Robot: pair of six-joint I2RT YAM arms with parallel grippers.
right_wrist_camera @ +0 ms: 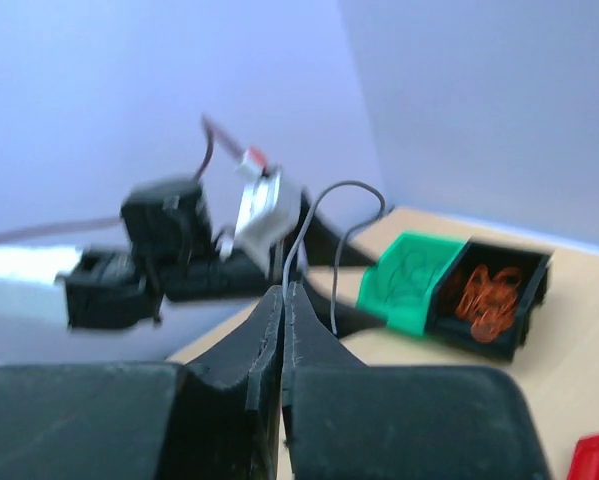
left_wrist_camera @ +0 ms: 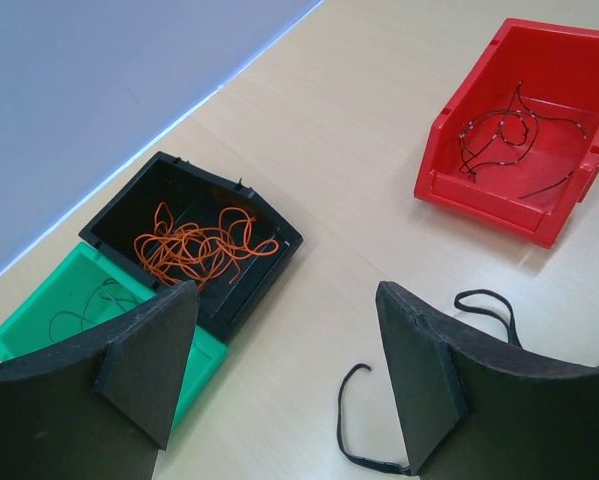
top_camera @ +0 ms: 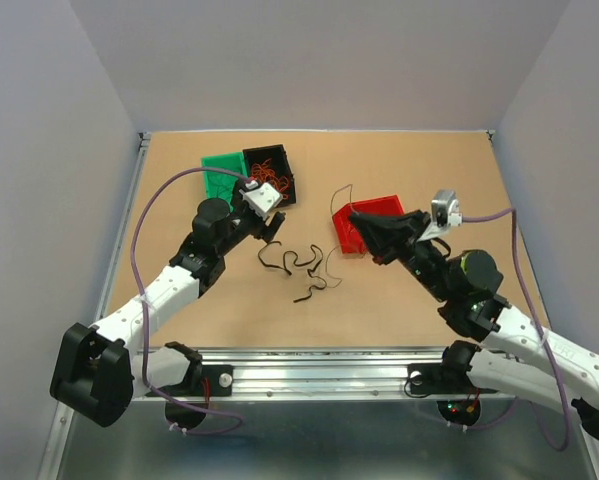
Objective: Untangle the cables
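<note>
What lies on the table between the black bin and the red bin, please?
Nothing: in the left wrist view the table between the black bin and the red bin is bare.

A green bin and a black bin sit touching on the tan worktop, with a red bin well apart.

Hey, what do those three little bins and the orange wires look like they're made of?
Red bin, green bin and black bin: probably moulded plastic, judging by the solid colour, slight sheen and shaped rims. Orange wires: likely thin plastic-coated wire, since they hold springy loops; the core isn't visible.
</note>
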